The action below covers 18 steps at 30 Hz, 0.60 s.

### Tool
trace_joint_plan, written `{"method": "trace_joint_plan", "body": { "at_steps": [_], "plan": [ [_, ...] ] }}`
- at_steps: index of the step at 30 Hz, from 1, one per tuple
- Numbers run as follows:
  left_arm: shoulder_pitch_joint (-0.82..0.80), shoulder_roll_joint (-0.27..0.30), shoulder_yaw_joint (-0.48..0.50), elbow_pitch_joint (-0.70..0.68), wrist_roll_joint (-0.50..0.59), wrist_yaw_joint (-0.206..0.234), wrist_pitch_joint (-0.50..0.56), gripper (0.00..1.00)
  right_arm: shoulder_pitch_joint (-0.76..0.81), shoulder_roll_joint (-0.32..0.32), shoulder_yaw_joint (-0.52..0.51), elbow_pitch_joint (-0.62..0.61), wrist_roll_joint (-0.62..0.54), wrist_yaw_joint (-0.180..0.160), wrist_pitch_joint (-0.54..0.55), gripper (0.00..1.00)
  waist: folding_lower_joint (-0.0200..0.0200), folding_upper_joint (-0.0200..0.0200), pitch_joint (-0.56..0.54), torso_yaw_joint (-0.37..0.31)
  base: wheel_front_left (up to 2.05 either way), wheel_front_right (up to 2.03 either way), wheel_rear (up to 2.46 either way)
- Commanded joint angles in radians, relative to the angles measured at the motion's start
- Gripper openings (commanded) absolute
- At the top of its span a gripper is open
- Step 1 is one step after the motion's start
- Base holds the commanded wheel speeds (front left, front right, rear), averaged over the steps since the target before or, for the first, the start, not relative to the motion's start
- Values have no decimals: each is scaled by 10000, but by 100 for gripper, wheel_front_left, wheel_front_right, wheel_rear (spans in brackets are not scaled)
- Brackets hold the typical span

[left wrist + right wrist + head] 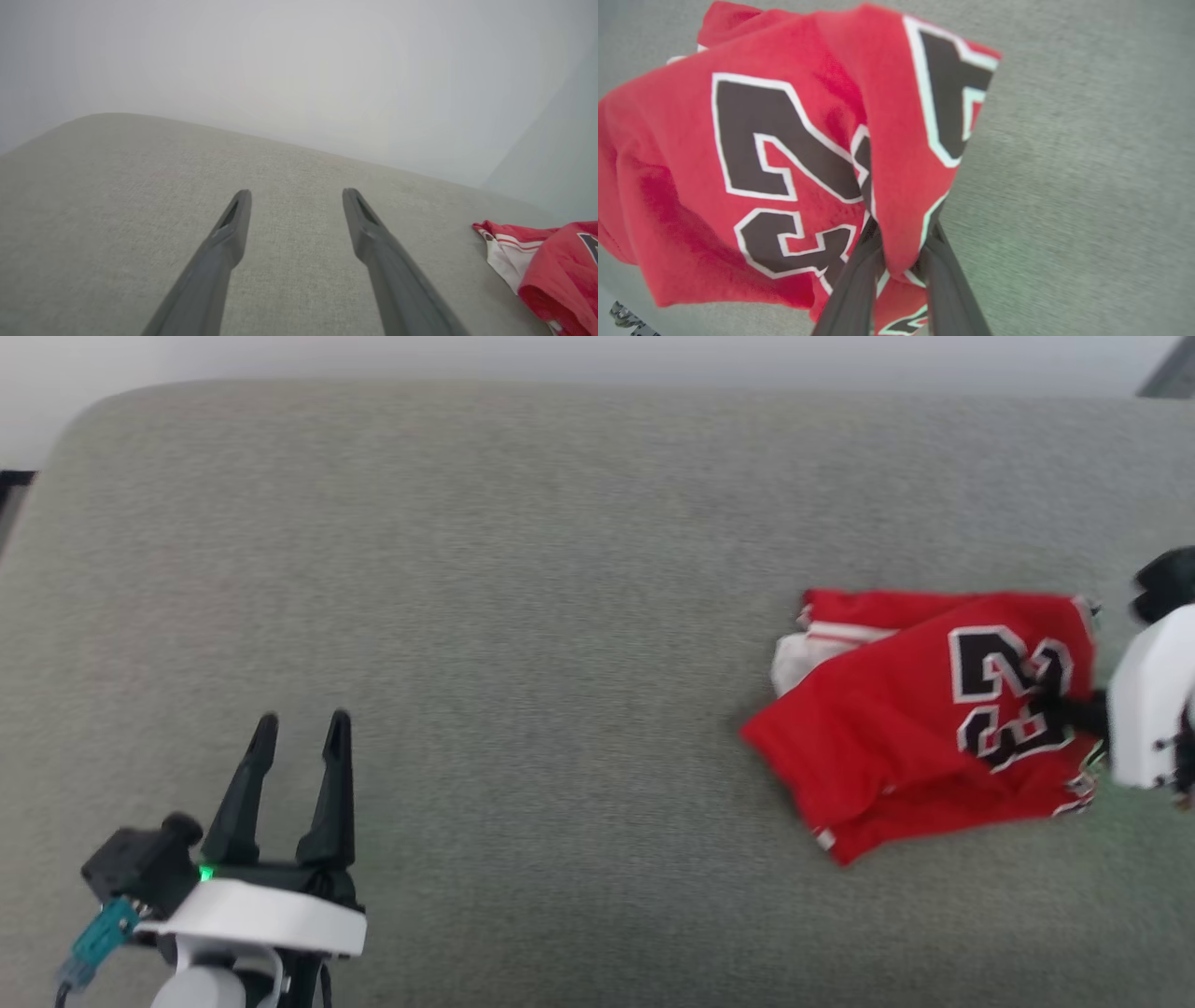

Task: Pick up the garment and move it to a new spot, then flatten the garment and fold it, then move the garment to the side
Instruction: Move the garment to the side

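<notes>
The garment (pixel 920 709), a red jersey with a black-and-white 23 and a white striped sleeve, lies bunched at the right of the grey cushion (pixel 523 569). My right gripper (pixel 1064 707) comes in from the right edge, its dark fingers shut on a fold of the garment (pixel 896 186) beside the number. In the right wrist view the red fabric is pinched between the two fingers (pixel 852 289). My left gripper (pixel 299 721) stands open at the lower left, well away from the garment, with nothing between its fingers (pixel 233 224). The garment's sleeve end (pixel 546 261) shows at the left wrist view's right edge.
The grey cushion spans nearly the whole head view, with a rounded far-left corner (pixel 103 420). A pale wall (pixel 299 70) rises behind it. A dark strip (pixel 14 485) shows past the cushion's left edge.
</notes>
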Motion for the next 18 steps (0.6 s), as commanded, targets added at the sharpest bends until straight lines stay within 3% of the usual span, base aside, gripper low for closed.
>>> {"method": "trace_joint_plan", "body": {
  "at_steps": [1,11,18],
  "plan": [
    [-167,55,-30,-27,41,-35,-47,100,-126,-92,-37,-18,-64,-7,-78,0,0,-1,94,-200,0,0,0],
    [-1548,339,-1150,-16,81,-35,-47,100,-840,-929,-427,178,-1056,-7,-600,0,0,-1,661,-1345,0,0,0],
    [-2525,537,-1945,84,45,-35,-47,100,-1574,-1117,-615,679,-1818,-7,-1211,0,0,-1,1200,-2164,0,0,0]
  ]
}}
